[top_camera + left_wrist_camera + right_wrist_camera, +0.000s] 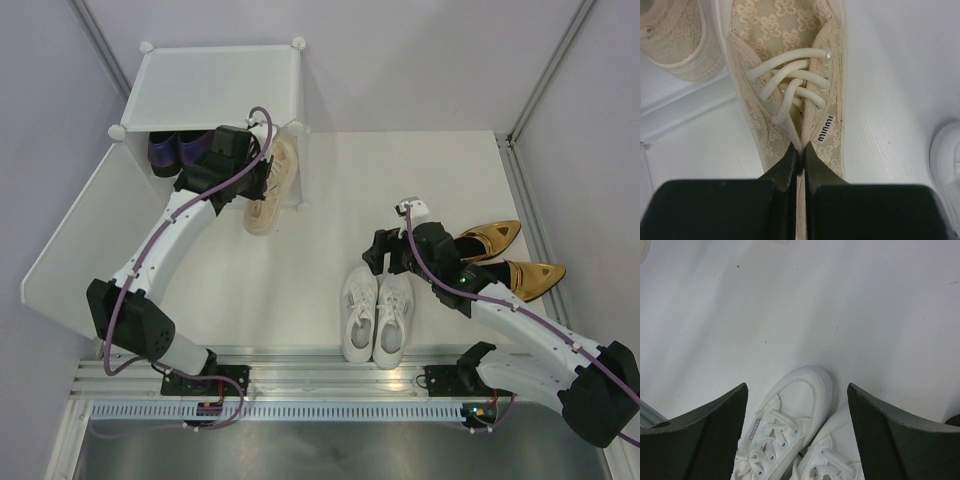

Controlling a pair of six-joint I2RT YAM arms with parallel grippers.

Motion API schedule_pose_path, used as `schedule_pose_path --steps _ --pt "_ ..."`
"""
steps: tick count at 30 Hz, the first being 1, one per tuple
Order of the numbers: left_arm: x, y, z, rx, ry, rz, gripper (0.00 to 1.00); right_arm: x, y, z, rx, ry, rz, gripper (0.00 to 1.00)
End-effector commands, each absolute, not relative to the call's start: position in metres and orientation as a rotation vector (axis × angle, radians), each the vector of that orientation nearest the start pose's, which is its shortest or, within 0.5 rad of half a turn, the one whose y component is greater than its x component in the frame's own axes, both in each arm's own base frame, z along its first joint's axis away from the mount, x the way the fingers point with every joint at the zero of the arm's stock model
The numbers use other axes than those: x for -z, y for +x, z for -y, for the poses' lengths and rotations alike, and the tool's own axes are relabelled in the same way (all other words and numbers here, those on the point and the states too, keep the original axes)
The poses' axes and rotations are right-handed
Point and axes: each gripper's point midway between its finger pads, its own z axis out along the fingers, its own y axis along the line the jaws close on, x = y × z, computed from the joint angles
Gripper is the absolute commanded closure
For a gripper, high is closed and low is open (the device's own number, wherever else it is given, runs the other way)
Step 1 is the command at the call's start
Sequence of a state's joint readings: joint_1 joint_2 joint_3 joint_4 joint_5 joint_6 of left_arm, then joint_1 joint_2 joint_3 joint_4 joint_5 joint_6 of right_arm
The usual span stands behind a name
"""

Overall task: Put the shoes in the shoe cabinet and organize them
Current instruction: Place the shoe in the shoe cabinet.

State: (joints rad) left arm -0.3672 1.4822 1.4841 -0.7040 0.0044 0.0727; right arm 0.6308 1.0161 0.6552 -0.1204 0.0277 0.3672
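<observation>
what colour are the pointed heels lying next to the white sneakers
The pointed heels are metallic gold, clearest in the top external view.

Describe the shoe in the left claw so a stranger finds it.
Find the white cabinet at the far left. At its open front, beside the purple loafers, lies a beige sneaker. Unlike its mate, it sticks out, pinched by the left claw.

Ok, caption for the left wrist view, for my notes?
Left hand pinched shut on a beige lace-up sneaker, its mate lying alongside at upper left.
</observation>
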Motion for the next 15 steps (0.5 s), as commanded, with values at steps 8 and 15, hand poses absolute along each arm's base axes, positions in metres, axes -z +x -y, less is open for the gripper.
schedule_pose_path --steps 8,15 --pt "-0.315 0.433 0.150 0.151 0.466 -2.012 0.98 -0.165 0.270 -0.206 -0.590 -0.242 -2.054 0.16" --pt "-0.336 0.461 0.147 0.172 0.473 -1.956 0.98 -0.161 0.272 -0.206 -0.576 -0.243 -2.066 0.16"
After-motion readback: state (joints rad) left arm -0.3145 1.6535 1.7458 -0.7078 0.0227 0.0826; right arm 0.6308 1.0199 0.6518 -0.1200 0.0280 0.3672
